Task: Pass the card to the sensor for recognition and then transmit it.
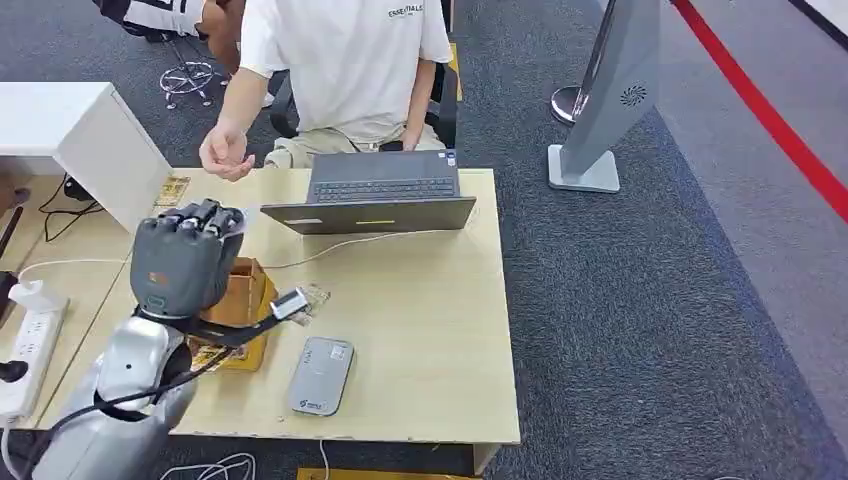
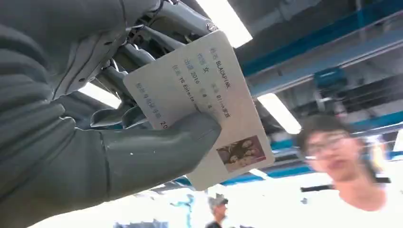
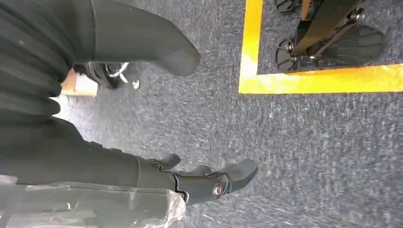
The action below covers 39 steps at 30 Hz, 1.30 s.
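Note:
My left hand point(image 1: 185, 258) is raised above the left side of the wooden table point(image 1: 430, 330), its back turned toward the head camera. In the left wrist view that hand point(image 2: 95, 156) pinches a white ID card point(image 2: 204, 99) between thumb and fingers; the card carries printed text and a small photo. A flat grey card sensor point(image 1: 320, 375) lies on the table near its front edge, below and right of the hand. A person's hand point(image 1: 225, 153) is held out over the table's far left corner, beyond my hand. My right hand point(image 3: 209, 183) hangs over the carpet, fingers apart, holding nothing.
A person in a white shirt point(image 1: 345, 60) sits behind an open laptop point(image 1: 380, 200) at the table's far edge. A brown cardboard box point(image 1: 240, 300) stands under my left hand. A power strip point(image 1: 25, 350) lies left of it; a grey stand point(image 1: 610, 100) rises at the back right.

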Available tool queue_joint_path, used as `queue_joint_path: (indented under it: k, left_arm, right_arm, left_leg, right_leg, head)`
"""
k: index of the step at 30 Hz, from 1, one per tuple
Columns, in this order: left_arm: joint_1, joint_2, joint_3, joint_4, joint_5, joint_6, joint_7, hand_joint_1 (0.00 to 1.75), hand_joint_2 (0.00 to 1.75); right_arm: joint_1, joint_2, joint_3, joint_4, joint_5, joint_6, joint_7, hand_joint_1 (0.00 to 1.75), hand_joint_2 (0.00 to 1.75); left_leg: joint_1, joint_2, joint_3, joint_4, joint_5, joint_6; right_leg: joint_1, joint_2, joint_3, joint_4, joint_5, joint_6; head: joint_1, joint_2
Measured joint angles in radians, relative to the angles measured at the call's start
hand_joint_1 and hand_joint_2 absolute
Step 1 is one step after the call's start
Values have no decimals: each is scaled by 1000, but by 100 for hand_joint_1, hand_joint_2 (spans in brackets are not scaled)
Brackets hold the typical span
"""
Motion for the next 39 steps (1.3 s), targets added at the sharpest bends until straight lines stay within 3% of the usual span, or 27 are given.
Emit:
queue_joint_path:
  k: [5, 9, 10, 16, 22, 25, 28, 32, 36, 39]
  left_arm:
    - [-170, 5, 81, 225, -10, 11, 3, 175, 175]
    - [-264, 8, 94, 352, -13, 13, 13, 175, 175]
    - [-280, 8, 96, 391, -13, 14, 14, 0, 175]
    - [-313, 0, 98, 473, 9, 22, 9, 0, 175]
    - [-264, -21, 109, 448, 74, 44, -40, 0, 175]
    - [-188, -36, 118, 358, 149, 68, -83, 0, 175]
    - [-43, -49, 121, 187, 201, 84, -128, 0, 175]
    - [85, -61, 121, 36, 197, 87, -131, 0, 175]
    - [137, -64, 121, -32, 216, 87, -140, 0, 175]
    - [261, -62, 121, -137, 196, 117, -157, 0, 175]
  right_arm:
    - [-2, -3, 16, 0, 12, 8, -3, 0, 175]
    - [-2, -5, 26, 0, 13, 12, -3, 0, 175]
    - [-3, -5, 29, 0, 11, 13, -3, 0, 175]
    - [-5, -5, 32, 0, 11, 13, -3, 0, 175]
    - [-5, -5, 32, 0, 4, 13, -2, 0, 175]
    - [-4, -5, 32, 0, -7, 12, -1, 0, 175]
    - [-1, -5, 28, 0, -26, 9, 0, 0, 175]
    - [3, -5, 26, 0, -31, 6, 0, 0, 175]
    - [3, -5, 25, 0, -34, 3, 3, 0, 175]
    - [5, -5, 11, 0, -59, -7, 10, 0, 175]
  left_leg:
    - [1, 0, -1, 0, 2, -1]
    - [1, 0, -1, 0, 3, -2]
    - [0, 0, -1, 0, 3, -2]
    - [0, 0, -2, 0, 3, -1]
    - [0, 0, -2, 0, 3, -1]
    - [0, 0, -3, 0, 3, -1]
    - [0, 4, -2, 0, 1, 0]
    - [0, 3, -4, 0, 1, 0]
    - [0, 3, -4, 0, 1, 0]
    - [0, 5, -3, -1, 0, -1]
  right_leg:
    - [0, 0, -1, 1, 2, -1]
    - [0, 0, -1, 1, 2, -1]
    - [0, 1, -1, 1, 2, -1]
    - [0, 1, -2, 1, 2, -1]
    - [0, 1, -2, 1, 2, -1]
    - [0, 1, -2, 1, 2, -1]
    - [0, 4, -3, 0, 2, -1]
    - [0, 3, -4, 0, 1, 0]
    - [0, 2, -3, 0, 2, 0]
    - [0, 5, -2, 0, 1, 0]
  head:
    - [1, 0]
    - [0, 0]
    - [1, 0]
    - [0, 0]
    - [0, 0]
    - [1, 0]
    - [0, 0]
    - [0, 0]
    - [1, 0]
    - [0, 0]
